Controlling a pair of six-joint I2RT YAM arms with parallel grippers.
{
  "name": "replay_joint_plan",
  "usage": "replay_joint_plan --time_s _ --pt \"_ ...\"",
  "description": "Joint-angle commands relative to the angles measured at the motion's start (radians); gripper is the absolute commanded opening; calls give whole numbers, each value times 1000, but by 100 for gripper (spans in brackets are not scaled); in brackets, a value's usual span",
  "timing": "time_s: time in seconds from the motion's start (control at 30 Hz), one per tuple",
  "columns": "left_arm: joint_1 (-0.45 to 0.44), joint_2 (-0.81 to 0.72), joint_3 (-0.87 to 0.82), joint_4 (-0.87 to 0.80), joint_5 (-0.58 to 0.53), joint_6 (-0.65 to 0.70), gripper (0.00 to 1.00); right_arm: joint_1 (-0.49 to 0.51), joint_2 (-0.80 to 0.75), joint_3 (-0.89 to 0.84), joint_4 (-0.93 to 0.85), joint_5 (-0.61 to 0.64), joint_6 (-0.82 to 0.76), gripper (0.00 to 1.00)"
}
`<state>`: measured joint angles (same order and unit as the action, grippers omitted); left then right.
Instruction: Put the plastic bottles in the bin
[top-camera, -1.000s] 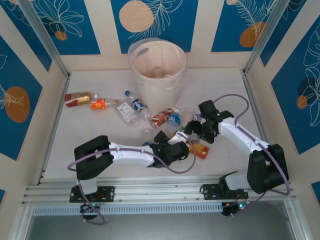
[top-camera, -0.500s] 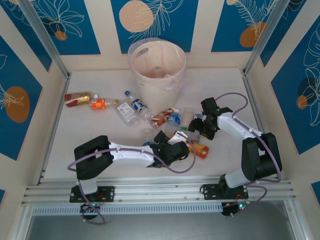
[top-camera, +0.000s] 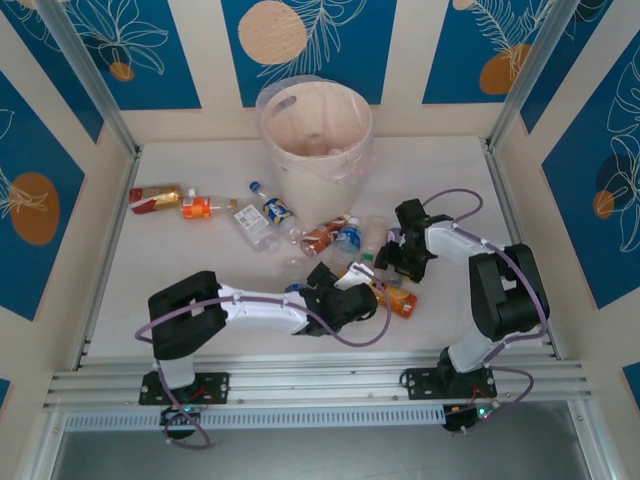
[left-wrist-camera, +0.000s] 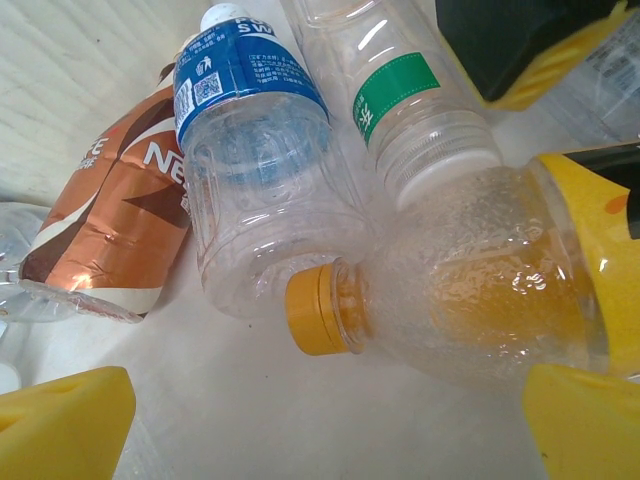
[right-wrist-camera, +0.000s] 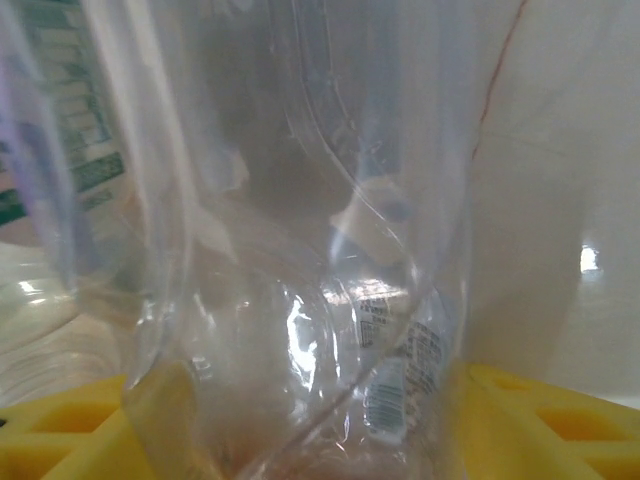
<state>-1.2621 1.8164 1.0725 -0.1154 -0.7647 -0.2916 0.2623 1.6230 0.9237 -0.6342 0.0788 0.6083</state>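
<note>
The clear plastic bottle (right-wrist-camera: 300, 250), on the counter (top-camera: 450, 170) right of centre, points its long axis straight away from the right jaws flanking its end (pinching or not, I cannot tell), the left jaws spread, the round pale pink plastic bin (top-camera: 330, 115) at the back centre.

clear bottle (right-wrist-camera: 300, 250) blurred, cut off above, orange-capped bottle (left-wrist-camera: 470, 280) base cropped

Bottles (top-camera: 345, 240) crowd the middle of the table (top-camera: 440, 170), at six o'clock from the bin (top-camera: 315, 125). The left arm (top-camera: 260, 310) and right arm (top-camera: 470, 255) block the near side. Three o'clock of the bin is bare.
</note>
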Motion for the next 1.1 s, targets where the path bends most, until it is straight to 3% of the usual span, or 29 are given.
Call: replay_joint_plan --time_s 0.0,0.2,0.5,0.8,1.07 --pt "9 -7 -13 -18 -24 -28 99 11 8 27 4 21 -7 64" --pt "9 -11 -17 -23 -30 -29 99 13 -30 62 -51 85 -21 49" --pt "8 -14 -23 -22 -33 -36 99 13 -181 199 -213 186 -52 43" --pt "5 -9 -25 -25 -27 -38 99 69 -197 569 -282 157 -133 43" --pt "-4 -5 -24 -37 -27 -38 99 138 -13 916 -237 90 -159 43"
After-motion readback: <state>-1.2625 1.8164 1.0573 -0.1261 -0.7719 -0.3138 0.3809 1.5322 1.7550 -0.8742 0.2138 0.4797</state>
